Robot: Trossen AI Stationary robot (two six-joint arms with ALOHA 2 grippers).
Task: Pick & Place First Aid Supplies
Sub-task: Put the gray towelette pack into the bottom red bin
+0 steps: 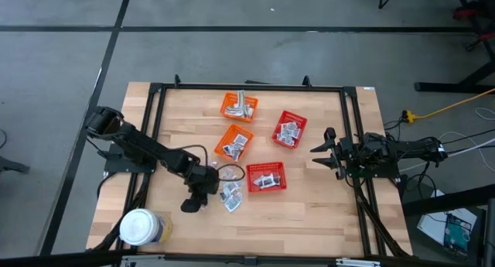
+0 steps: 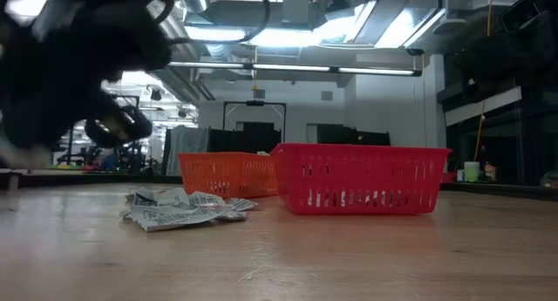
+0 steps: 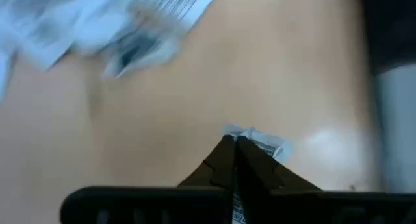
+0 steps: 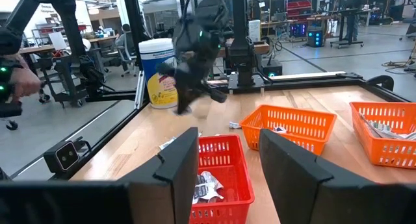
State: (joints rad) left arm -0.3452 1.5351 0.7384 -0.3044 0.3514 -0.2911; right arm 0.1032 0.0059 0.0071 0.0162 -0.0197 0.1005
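Far left, the white-lidded jar (image 1: pixel 139 227) stands clear. Left gripper (image 3: pixel 235 143) is clenched on a sachet (image 3: pixel 265 143) beside the loose sachet pile (image 1: pixel 230 194). Four baskets (image 1: pixel 265 176) crowd mid-table. Right gripper (image 1: pixel 319 154) hangs released at the table's right edge.

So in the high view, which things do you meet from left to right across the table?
White-lidded jar → left gripper → loose sachets → near red basket → far red basket → right gripper.
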